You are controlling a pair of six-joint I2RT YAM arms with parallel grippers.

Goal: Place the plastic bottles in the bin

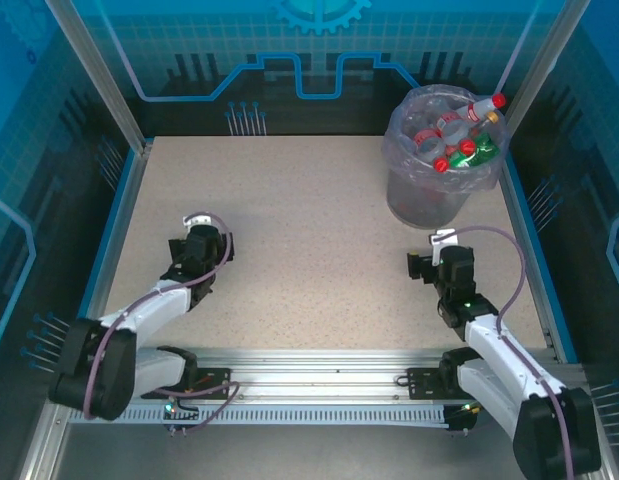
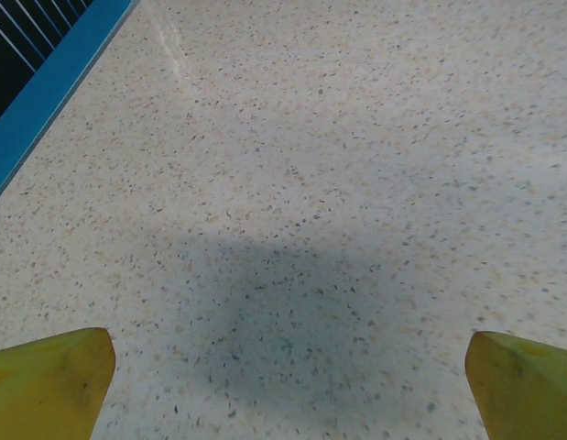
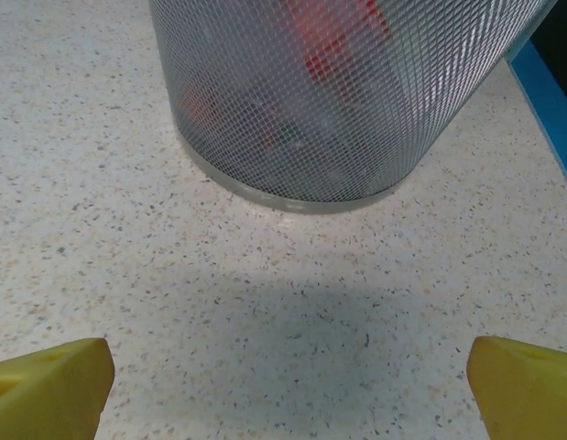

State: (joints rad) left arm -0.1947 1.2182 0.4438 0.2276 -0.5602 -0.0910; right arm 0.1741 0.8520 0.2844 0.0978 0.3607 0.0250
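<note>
Arms (image 1: 149,310): white links, black joints; looping lilac cables (image 1: 516,250); blunt yellow fingers (image 2: 45,385).

Light: I found it bright, even, from overhead.
Shadow: a soft patch lay on the table (image 2: 356,137) under each wrist.
Glare: faint streak in left wrist view.

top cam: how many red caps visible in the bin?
3 red caps. One pokes over the bin's far-right rim; two sit near the front, beside the green bottle. Other red patches may be labels; more caps likely buried.
</note>
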